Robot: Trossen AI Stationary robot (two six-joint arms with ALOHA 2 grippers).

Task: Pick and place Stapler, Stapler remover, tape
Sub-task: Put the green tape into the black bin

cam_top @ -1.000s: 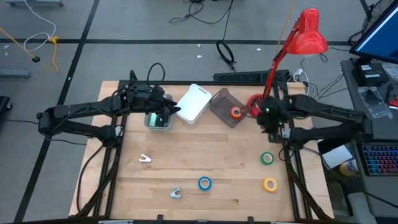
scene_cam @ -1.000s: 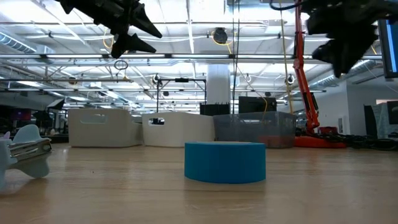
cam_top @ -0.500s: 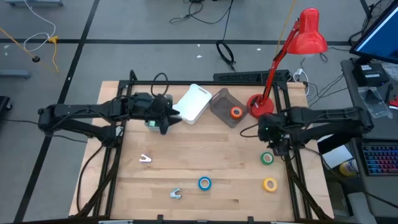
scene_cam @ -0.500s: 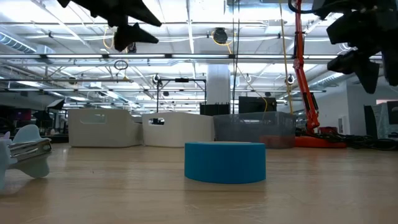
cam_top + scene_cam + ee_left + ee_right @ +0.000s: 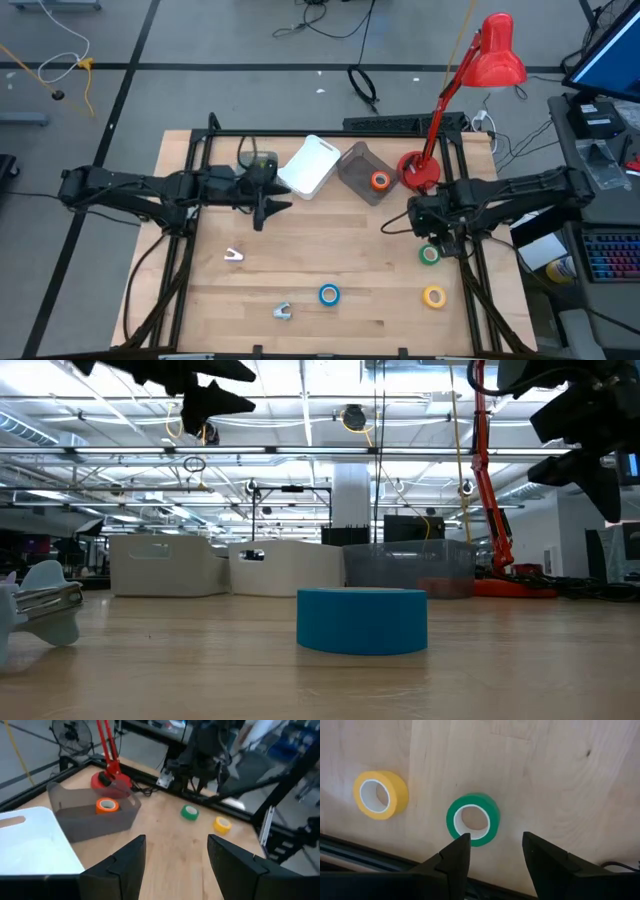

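The right claw hangs with its fingers apart and empty, directly above the green tape lying flat on the wooden bench. The yellow tape lies near it on the bench. The left claw, fingers also apart and empty, faces a grey bin holding the orange tape.

Clearances around the green tape
Bare tabletop toward the blue tape; table frame rail close beside; yellow tape near; red lamp base well apart.
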